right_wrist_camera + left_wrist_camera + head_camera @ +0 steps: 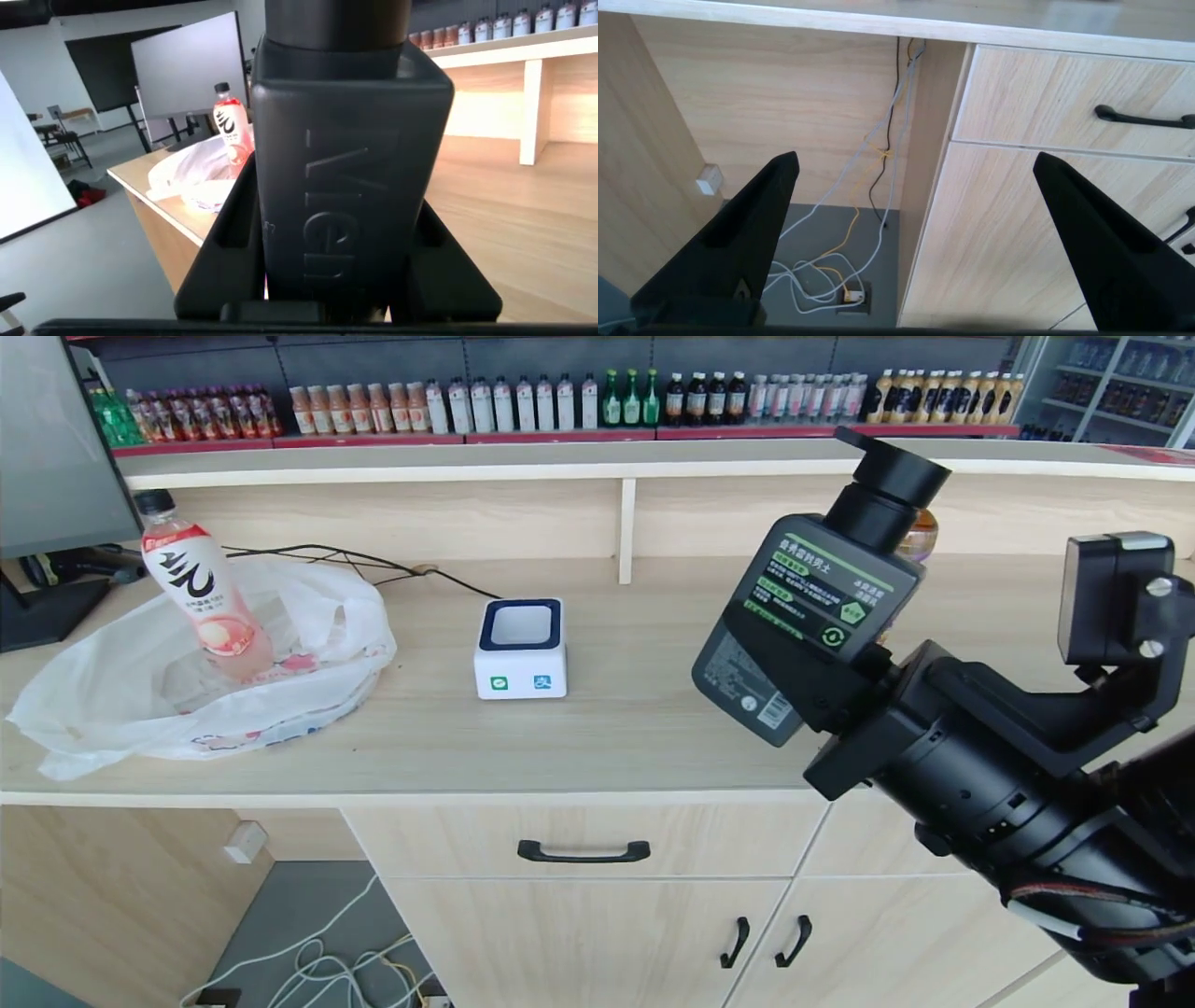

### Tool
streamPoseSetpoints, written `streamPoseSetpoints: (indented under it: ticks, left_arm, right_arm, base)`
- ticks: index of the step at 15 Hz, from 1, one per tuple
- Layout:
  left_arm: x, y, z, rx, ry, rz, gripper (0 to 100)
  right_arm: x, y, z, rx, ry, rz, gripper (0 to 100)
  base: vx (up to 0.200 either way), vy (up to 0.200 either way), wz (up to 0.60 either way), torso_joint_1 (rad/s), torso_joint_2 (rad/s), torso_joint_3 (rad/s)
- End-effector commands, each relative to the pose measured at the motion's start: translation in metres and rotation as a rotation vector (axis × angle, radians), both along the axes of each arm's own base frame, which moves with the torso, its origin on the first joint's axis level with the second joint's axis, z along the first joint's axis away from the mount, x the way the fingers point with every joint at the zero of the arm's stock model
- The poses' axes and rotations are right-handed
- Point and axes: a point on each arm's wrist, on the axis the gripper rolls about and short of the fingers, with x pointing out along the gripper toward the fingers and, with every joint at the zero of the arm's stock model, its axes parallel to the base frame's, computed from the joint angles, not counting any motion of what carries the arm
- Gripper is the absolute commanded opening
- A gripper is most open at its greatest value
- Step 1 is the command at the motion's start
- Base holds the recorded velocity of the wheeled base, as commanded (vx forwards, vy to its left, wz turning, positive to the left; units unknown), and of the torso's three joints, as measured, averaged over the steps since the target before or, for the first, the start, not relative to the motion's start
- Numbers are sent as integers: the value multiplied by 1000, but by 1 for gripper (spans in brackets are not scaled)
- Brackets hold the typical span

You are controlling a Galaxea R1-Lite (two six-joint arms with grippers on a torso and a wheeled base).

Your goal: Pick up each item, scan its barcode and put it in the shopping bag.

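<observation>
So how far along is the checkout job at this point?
Done: the pink bottle stands in the bag. In hand: the right end effector holds the dark bottle above the counter, to the right of the scanner, not over it. Left: scanning it, apparently, then bagging it. The left end effector hangs open below the counter.

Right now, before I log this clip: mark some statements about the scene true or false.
1. The right hand grips a dark bottle, held off the counter. True.
2. The pink drink bottle lies flat on bare counter. False: it stands tilted in the shopping bag.
3. The left hand is open and empty. True.
4. The scanner sits inside the bag. False: it stands on the counter beside the bag.
</observation>
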Motion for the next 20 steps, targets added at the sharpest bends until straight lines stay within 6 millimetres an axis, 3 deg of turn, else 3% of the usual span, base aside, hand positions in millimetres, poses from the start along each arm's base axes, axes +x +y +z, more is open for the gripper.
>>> streamPoseSetpoints:
  ticks: [1, 13, 18, 20]
  left_arm:
    - [0, 0, 0, -1, 0, 1, 100]
    - [0, 0, 0, -3, 0, 1, 100]
    - [0, 0, 0, -1, 0, 1, 100]
    - [0, 0, 0, -1, 0, 1, 100]
  right_arm:
    - [0, 0, 0, -1, 0, 1, 0]
    - [2, 0, 0, 9, -13, -10, 0]
    - [4, -4, -14, -40, 17, -29, 0]
    - [5, -4, -13, -42, 12, -33, 0]
  base:
    - [0, 200, 0, -2, 7, 7]
    - [0, 200, 0, 5, 2, 4]
    - [0, 200, 0, 4, 3, 7]
    - [0, 0, 0, 0, 0, 0]
